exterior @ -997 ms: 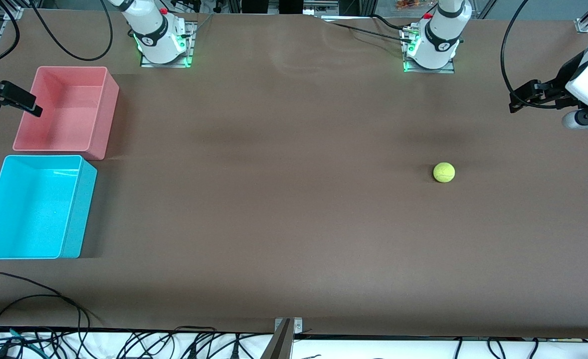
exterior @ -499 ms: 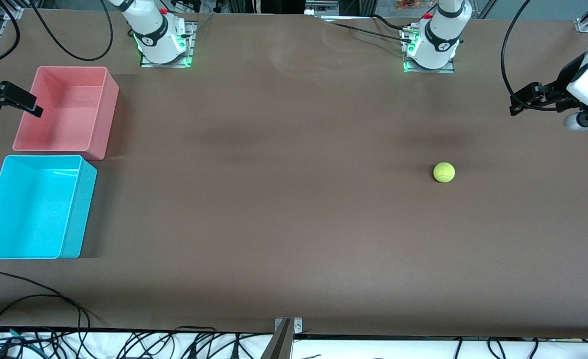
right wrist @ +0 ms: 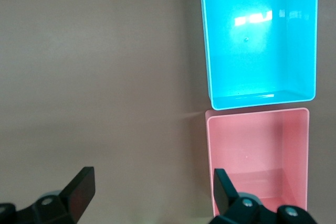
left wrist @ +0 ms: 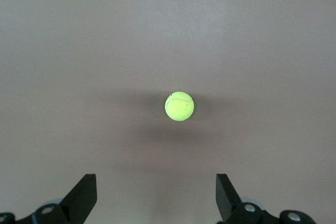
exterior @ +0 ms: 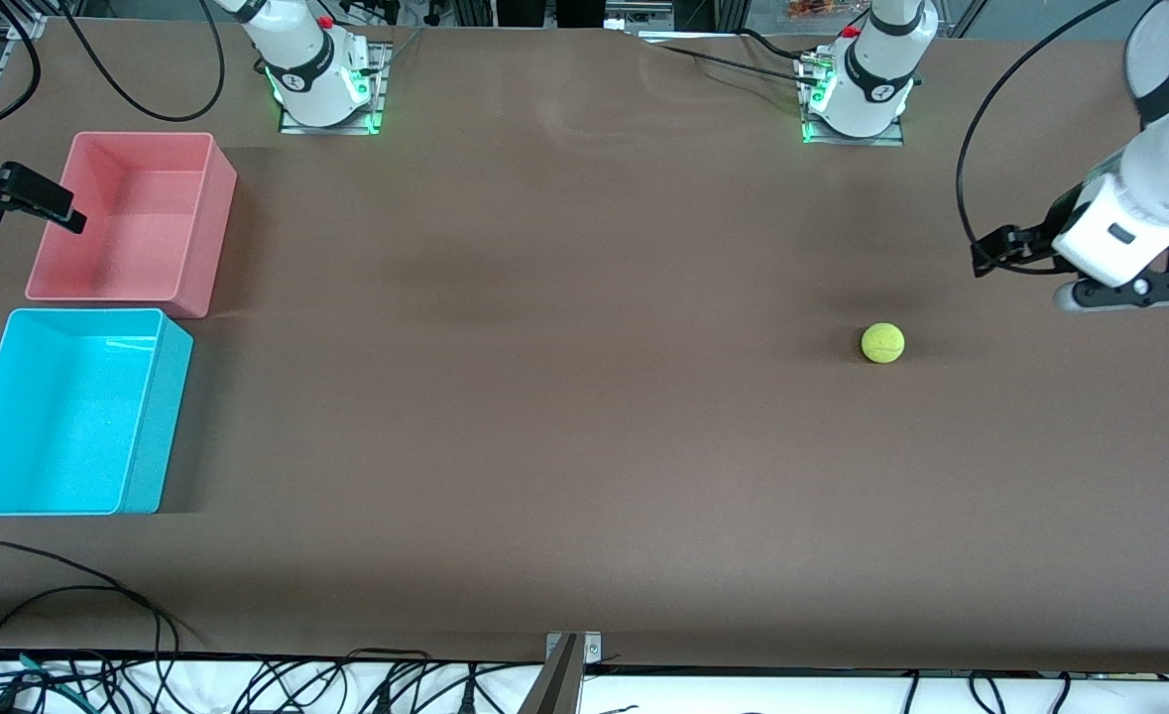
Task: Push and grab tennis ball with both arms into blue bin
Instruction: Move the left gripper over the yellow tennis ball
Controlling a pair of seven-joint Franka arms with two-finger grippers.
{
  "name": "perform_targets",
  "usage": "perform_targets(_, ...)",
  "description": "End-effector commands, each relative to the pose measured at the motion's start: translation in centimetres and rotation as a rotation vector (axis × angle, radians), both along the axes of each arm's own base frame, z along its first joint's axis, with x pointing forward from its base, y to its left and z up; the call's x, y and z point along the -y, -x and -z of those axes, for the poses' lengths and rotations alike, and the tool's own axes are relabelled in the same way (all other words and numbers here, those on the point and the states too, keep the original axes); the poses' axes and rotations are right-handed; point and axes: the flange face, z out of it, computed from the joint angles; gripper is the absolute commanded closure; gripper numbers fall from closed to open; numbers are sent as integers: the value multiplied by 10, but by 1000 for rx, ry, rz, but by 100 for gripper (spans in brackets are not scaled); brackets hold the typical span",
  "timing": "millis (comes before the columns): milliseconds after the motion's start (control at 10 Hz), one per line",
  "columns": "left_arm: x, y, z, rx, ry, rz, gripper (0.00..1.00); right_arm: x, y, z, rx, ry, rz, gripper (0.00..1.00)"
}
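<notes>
The tennis ball [exterior: 882, 342] lies on the brown table toward the left arm's end. It also shows in the left wrist view [left wrist: 179, 106], ahead of my left gripper. My left gripper [exterior: 988, 254] is open and empty, up in the air over the table beside the ball, nearer the left arm's end. In the left wrist view the left gripper [left wrist: 156, 192] has its jaws wide apart. The blue bin [exterior: 68, 412] stands at the right arm's end, empty [right wrist: 260, 35]. My right gripper [exterior: 66, 216] is open and empty over the pink bin's edge, shown also in the right wrist view [right wrist: 154, 187].
A pink bin [exterior: 133, 216] stands just farther from the front camera than the blue bin, touching it [right wrist: 257, 156]. Cables [exterior: 68, 595] lie along the table's near edge. The two arm bases [exterior: 321, 79] [exterior: 857, 89] stand at the table's farthest edge.
My left arm has swung down and toward the ball; its gripper is now closer to it. The ball, the bins and the right gripper have not moved.
</notes>
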Motion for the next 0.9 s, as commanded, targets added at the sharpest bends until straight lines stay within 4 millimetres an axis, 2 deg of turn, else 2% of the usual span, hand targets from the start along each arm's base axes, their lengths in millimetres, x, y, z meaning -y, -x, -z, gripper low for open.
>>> perform_targets(0, -5, 21, 13, 19, -29, 9, 0, 1, 2, -1, -9, -22, 5, 0)
perform_targets(100, -12, 19, 20, 42, -12, -5, 0, 2, 2, 0, -10, -22, 7, 0)
perform_targets(399, -14, 23, 64, 48, 22, -12, 0, 10, 2, 1, -11, -23, 19, 0)
perform_targets(698, -16, 33, 122, 105, 27, -10, 0, 10, 2, 0, -10, -23, 19, 0)
perform_targets(798, -15, 33, 131, 132, 29, -7, 0, 10, 2, 1, -11, -23, 19, 0)
